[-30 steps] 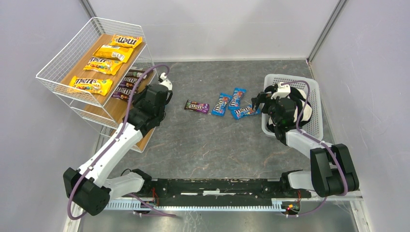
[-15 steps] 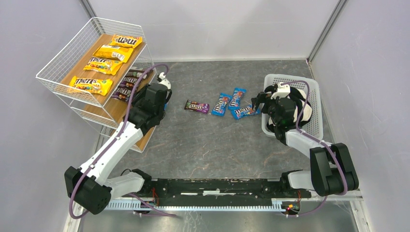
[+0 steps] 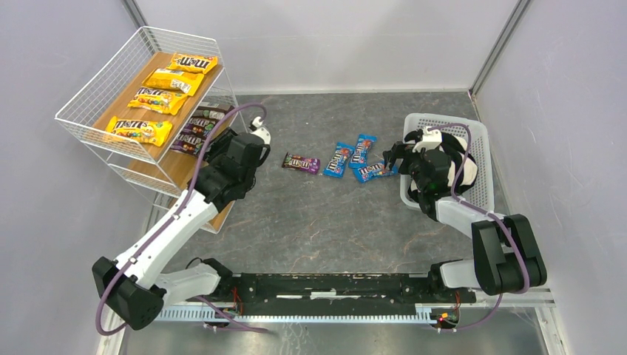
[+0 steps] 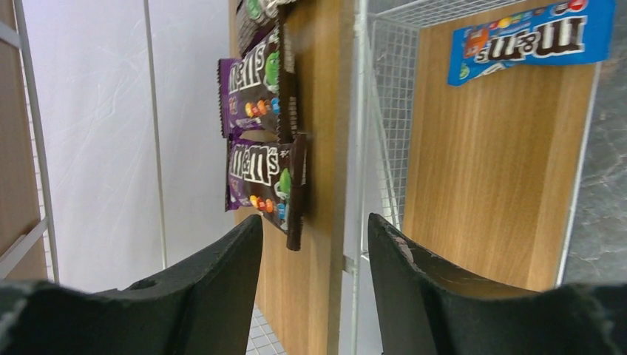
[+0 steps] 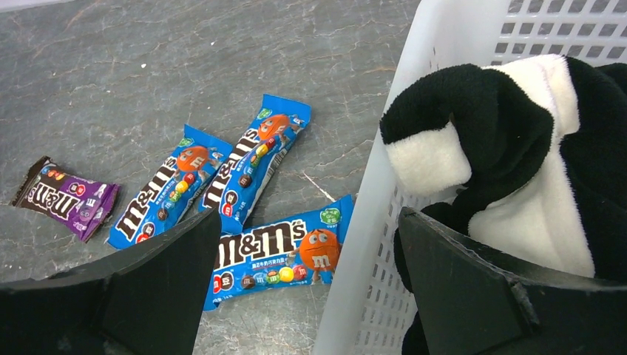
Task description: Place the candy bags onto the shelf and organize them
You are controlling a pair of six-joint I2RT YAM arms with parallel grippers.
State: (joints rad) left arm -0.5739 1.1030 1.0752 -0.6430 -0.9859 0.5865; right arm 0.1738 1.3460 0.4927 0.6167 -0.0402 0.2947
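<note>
We are holding our left tool [image 4: 314, 231] partly open with nothing in it, right in front of two purple candy bags [image 4: 260, 174] lying on the middle board of the shelf [image 4: 488, 185]. Our right tool [image 5: 307, 222] is standing wide open and empty over the basket [image 5: 362, 244] wall, with three blue bags [image 5: 270, 255] and one purple bag [image 5: 65, 201] lying on the tabletop [image 5: 148, 66] beside it. Four yellow bags [image 3: 157, 96] are sitting on the top board.

Glossy candy bags [image 5: 266, 255], white wire shelf [image 3: 85, 89] with matt wood boards [image 4: 488, 163], plastic basket [image 5: 370, 222], plush cloth [image 5: 473, 111].
</note>
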